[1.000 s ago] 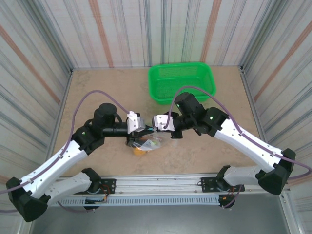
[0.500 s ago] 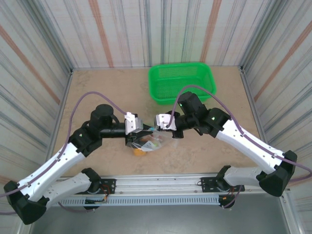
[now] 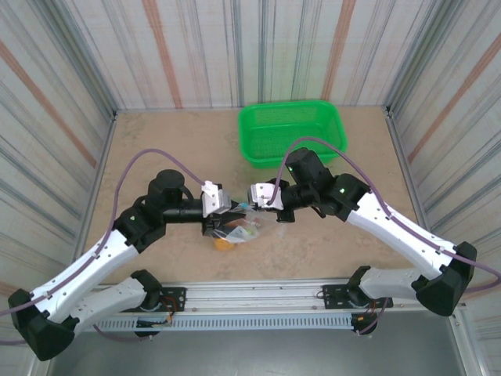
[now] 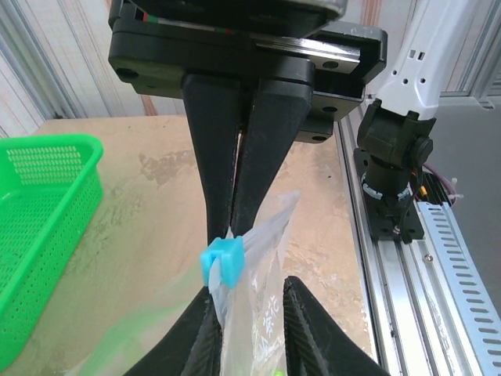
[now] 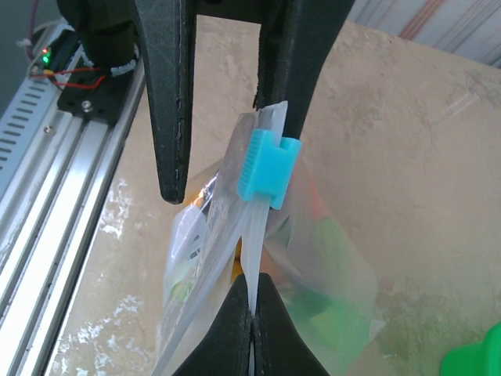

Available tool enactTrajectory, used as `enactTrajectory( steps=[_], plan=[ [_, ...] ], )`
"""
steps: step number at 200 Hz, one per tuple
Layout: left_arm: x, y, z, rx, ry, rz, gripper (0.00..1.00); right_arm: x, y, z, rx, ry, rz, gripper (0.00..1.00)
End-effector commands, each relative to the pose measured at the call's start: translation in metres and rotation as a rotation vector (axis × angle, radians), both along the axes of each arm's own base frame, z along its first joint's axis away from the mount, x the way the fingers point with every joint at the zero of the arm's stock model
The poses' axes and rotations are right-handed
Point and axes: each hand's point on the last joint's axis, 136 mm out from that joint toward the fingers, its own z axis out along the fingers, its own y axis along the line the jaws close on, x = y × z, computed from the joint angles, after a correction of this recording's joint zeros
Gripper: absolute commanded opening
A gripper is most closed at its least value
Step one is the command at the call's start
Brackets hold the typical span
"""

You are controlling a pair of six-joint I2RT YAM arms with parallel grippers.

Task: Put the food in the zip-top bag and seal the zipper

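Right gripper (image 5: 250, 294) clenched on the mouth edge of the clear floppy plastic zip-top bag (image 5: 337, 301), jaws pressed flat together on the film just below the small blue plastic slider (image 5: 266, 172). Left gripper (image 4: 250, 291) released: fingers apart, pale zipper strip (image 5: 239, 153) running between them. One finger touches the slider side, the other stands clear of the film. The two grippers meet nose to nose, nearly touching, so there is little room between them.

Bag hangs from the pinch over the tan table (image 3: 156, 149), centre, toward the near edge. Can't tell if its bottom rests on the table. Toy food (image 3: 233, 233) is inside the bag: orange and green blobs through the plastic, single pieces not separable. Lowest orange piece (image 3: 225, 243) sits at the bag's bottom.

Open table to the left, right and behind. Green mesh plastic basket (image 3: 290, 105) is well apart at the far edge, cut off in the left wrist view. Striped wall panels (image 3: 63, 78) close three sides, metal rail (image 3: 258, 299) along the near edge. Whether the zipper is sealed past the slider is hard to make out.
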Motion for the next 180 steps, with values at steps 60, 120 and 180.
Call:
enactTrajectory(
  steps=[60, 120, 180],
  plan=[
    [-0.003, 0.000, 0.008, -0.035, -0.030, -0.018, 0.00, -0.001, -0.002, 0.002, 0.017, 0.025, -0.009, 0.00],
    [0.004, 0.007, 0.011, -0.053, -0.089, 0.044, 0.00, -0.003, -0.010, 0.044, 0.096, -0.058, -0.053, 0.19],
    [0.020, 0.019, 0.013, -0.082, -0.164, 0.173, 0.00, -0.020, 0.001, 0.089, 0.211, 0.024, -0.023, 0.27]
  ],
)
